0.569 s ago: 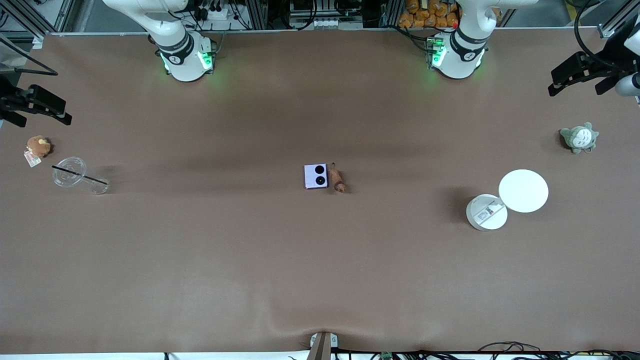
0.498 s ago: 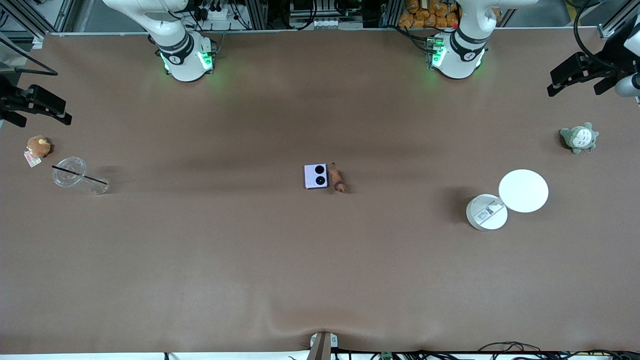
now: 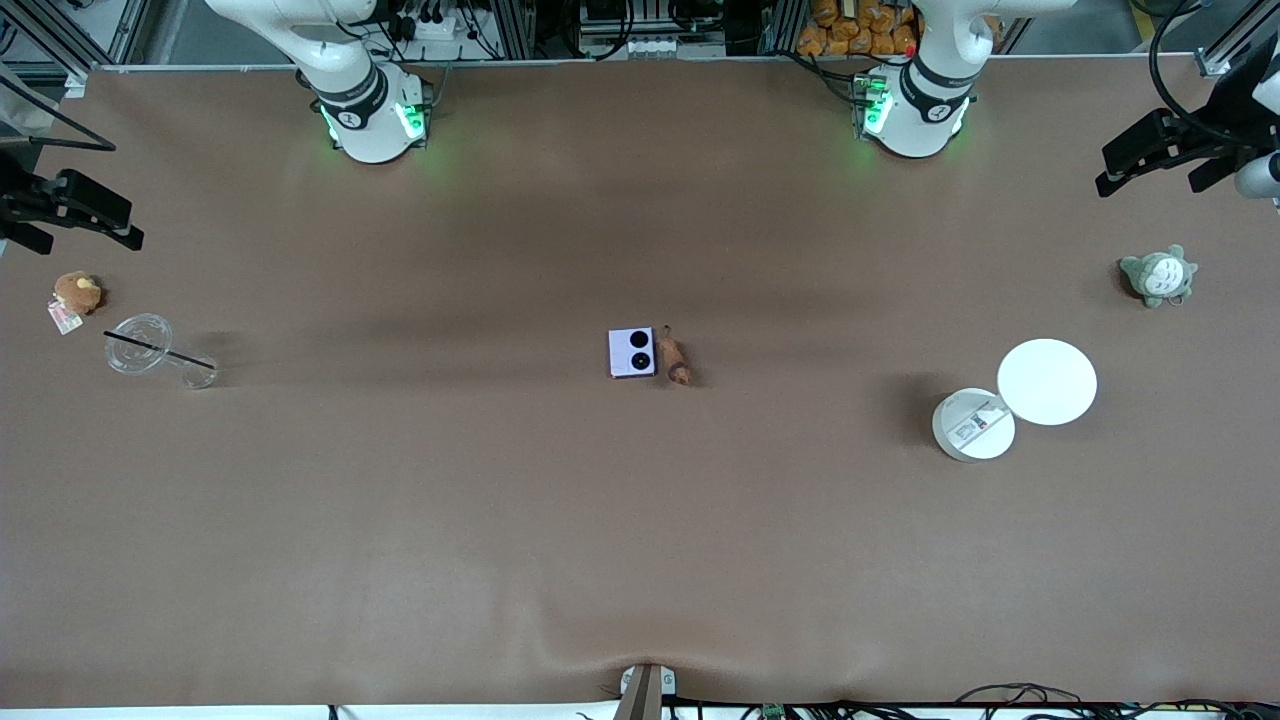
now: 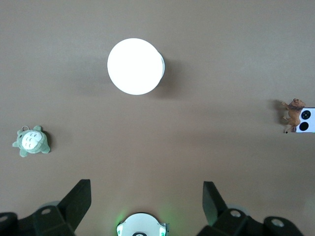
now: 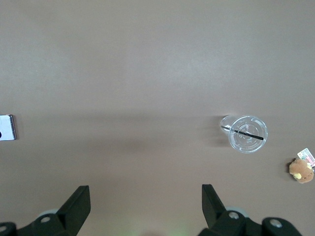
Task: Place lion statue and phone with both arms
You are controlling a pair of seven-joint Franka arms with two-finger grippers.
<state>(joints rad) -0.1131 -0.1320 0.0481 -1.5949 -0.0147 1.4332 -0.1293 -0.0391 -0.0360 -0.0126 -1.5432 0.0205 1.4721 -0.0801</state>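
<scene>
1. One phone (image 3: 632,352) and one lion statue (image 3: 675,361) are seen lying side by side, just touching or nearly so, at the middle of the brown counter (image 3: 640,520); the statue is on the side toward the left arm's end.
2. Two plush toys are counted: a grey-green-and-white plush (image 3: 1158,276) at the left arm's end and a brown plush (image 3: 76,293) with a tag at the right arm's end.
3. One white object is counted, a larger white disc (image 3: 1047,381) raised above a smaller labelled base.
4. One clear cup (image 3: 139,344) with a black straw is found standing near the brown plush.
5. The left pincer (image 4: 146,199) is held high over the left arm's end of the counter, fingers spread wide, nothing gripped.
6. The right pincer (image 5: 145,201) is held high over the right arm's end, likewise spread wide and empty.
7. In the left wrist view only the larger disc is shown whole, with the smaller base mostly hidden beneath it; both are seen in the front view.
8. In the right wrist view only an edge of the phone is shown, and the statue is left out.
</scene>
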